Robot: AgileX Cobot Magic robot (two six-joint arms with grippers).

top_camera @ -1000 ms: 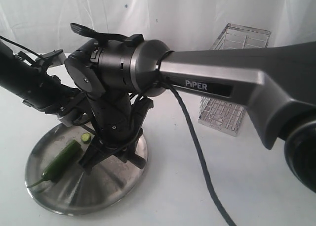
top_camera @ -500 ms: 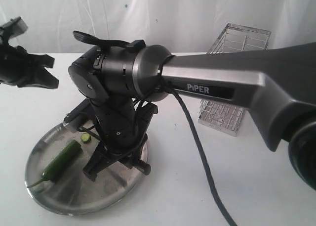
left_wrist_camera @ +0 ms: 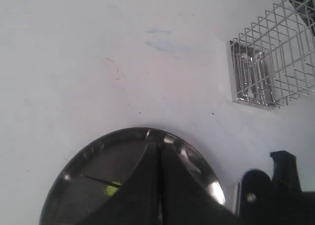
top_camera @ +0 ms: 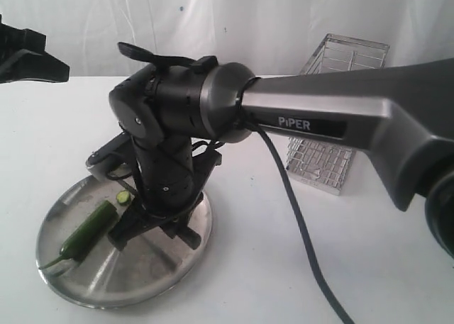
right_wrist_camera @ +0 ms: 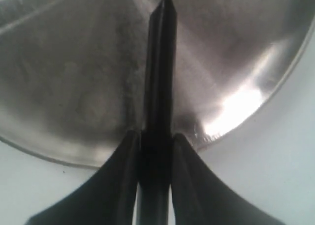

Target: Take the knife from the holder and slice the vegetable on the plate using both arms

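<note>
Slicing is in hand: the right claw grasps the knife above the plate, the left claw hangs clenched and empty at upper left, and the next move probably calls for laying the knife down on the plate and letting it go.

The plate sits on the table at the near left. On its left half lies the vegetable, stem end toward the near-left rim, with a cut slice just beyond its far end. The holder stands at the far right, well apart from the plate. The right arm reaches from the right, in front of the holder, to the plate's right half, where the right gripper has the knife over the plate. The left arm is at the far left, apart from the plate.
</note>
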